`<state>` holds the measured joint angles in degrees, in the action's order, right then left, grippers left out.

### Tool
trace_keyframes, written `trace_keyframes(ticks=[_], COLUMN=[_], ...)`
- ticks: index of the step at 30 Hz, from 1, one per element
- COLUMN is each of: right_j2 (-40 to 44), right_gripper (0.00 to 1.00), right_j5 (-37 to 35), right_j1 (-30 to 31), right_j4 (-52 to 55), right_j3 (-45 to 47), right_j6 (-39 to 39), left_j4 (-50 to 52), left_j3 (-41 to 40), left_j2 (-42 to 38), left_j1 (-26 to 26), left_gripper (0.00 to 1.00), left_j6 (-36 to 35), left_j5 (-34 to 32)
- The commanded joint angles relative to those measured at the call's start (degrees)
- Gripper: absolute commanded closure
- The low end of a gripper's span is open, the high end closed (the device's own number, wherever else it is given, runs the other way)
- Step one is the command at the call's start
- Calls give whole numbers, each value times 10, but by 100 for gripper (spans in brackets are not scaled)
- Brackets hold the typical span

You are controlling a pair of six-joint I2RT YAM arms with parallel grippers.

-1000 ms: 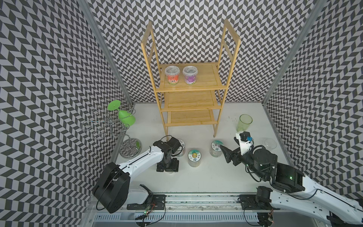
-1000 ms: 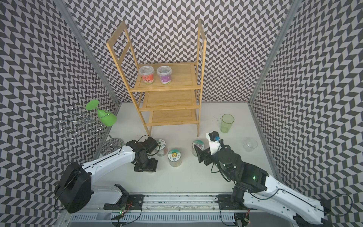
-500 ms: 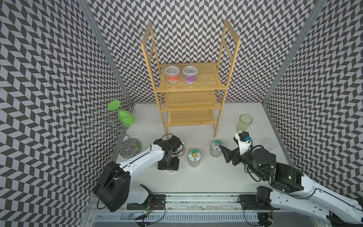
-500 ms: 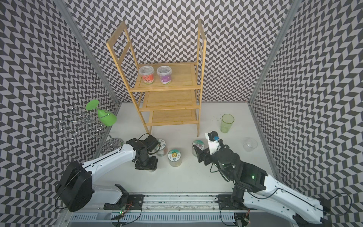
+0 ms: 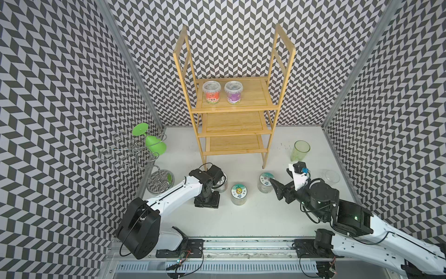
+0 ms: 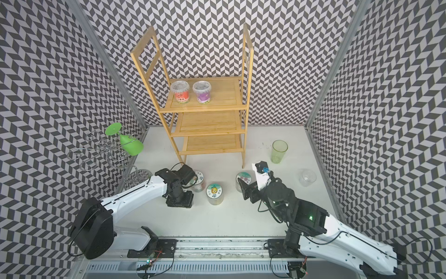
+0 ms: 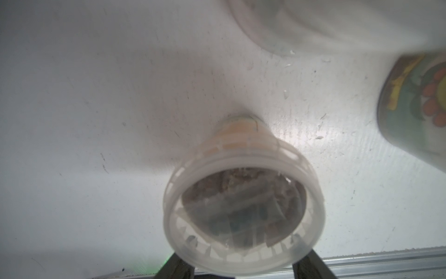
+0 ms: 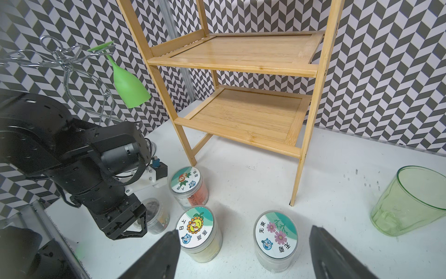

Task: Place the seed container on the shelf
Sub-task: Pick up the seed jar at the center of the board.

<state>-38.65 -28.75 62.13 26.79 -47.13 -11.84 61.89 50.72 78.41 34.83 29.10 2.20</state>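
Observation:
The seed container (image 7: 243, 212), a small clear tub with dark seeds showing through its lid, stands on the white table. My left gripper (image 7: 241, 268) points straight down over it, shut on it with a finger against each side of the rim. In both top views the left gripper (image 5: 207, 201) hides the tub; the right wrist view shows the tub (image 8: 154, 215) beside the left jaws. The bamboo shelf (image 5: 236, 106) stands at the back. My right gripper (image 8: 243, 230) is open and high, a flower-lid jar (image 8: 275, 235) below and ahead of its fingers and untouched.
Two labelled tubs, red (image 5: 212, 93) and purple (image 5: 233, 92), sit on the shelf's top tier. A sunflower-lid jar (image 5: 239, 193) and a red-filled jar (image 8: 185, 181) stand by the left gripper. At the left stands a wire stand (image 5: 135, 149) holding a green wine glass (image 5: 155, 145). Farther right are a green tumbler (image 5: 300, 151) and a clear cup (image 5: 331, 176).
The left gripper's jaws have closed in on the small tub while the arm stayed over it. The right gripper has barely moved.

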Motion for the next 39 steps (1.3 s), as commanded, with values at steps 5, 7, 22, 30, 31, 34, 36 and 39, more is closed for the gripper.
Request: trace_keyframes(ticks=[5,7,22,30,31,34,36,39], right_j2=[1,0,-9,-5,-5,-3,-1,-2], right_gripper=[13,13,12,12,13,12,12,12], right_j5=[-2,-2,3,0,-1,-3,-3,-3], right_j1=[2,3,2,3,3,3,3,2], right_j4=[-30,-31,-45,-41,-40,-38,-39,-39], right_j3=[3,3,4,4,4,4,5,6], right_j6=[-1,-1,10,9,8,8,8,9], left_j4=[18,18,3,-7,-10,-19,-24,-35], left_j3=[18,17,20,43,42,35,32,31], left_j2=[-14,-17,-6,15,17,23,27,34], left_j1=[-4,-4,-4,-3,-3,-3,-2,-2], left_gripper=[38,38,15,16,16,16,17,18], left_j6=[-12,-12,-10,-18,-18,-18,-19,-19], left_j5=[2,7,1,-22,-23,-26,-30,-33])
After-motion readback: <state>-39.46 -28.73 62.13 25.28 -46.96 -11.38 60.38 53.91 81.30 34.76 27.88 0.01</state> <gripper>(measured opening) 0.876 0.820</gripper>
